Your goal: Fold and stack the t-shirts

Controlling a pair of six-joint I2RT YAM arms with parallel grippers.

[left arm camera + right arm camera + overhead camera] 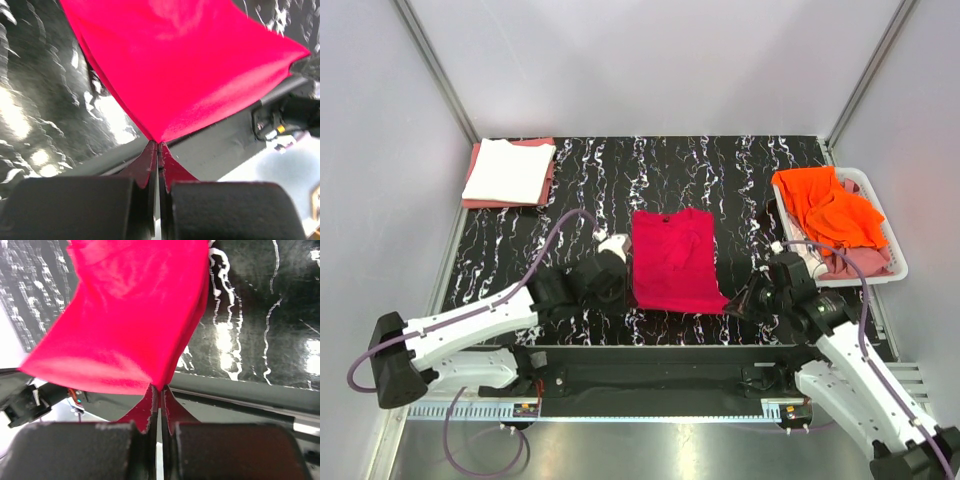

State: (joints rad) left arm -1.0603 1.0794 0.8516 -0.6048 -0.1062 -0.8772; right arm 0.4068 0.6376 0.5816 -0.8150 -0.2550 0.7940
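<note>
Left gripper (158,150): jaws pressed together with no real gap, pinching one near corner of the crimson t-shirt (185,65); the cloth fans out from the tips in at least two layers. Right gripper (160,392): the same, jaws closed tight on the other near corner, fabric pulled to a point at the tips. Top view: left gripper (623,288) at the shirt's lower-left corner, right gripper (742,302) at the lower-right corner, which is drawn out toward it. Crimson t-shirt (672,260) lies at the centre of the black, white-veined table (580,170), long axis running top to bottom of the frame, neckline toward the top edge, hem toward the arms. It is narrowed to a tall rectangle, with a sleeve apparently folded in on the right side; hard to be sure from above. Surface mostly flat, few wrinkles. Upper left of the frame: folded white t-shirt (508,168) lying on a folded salmon-pink t-shirt (549,183). Right edge: white basket (898,262) holding a crumpled orange t-shirt (828,210) over some pink cloth (865,262).
</note>
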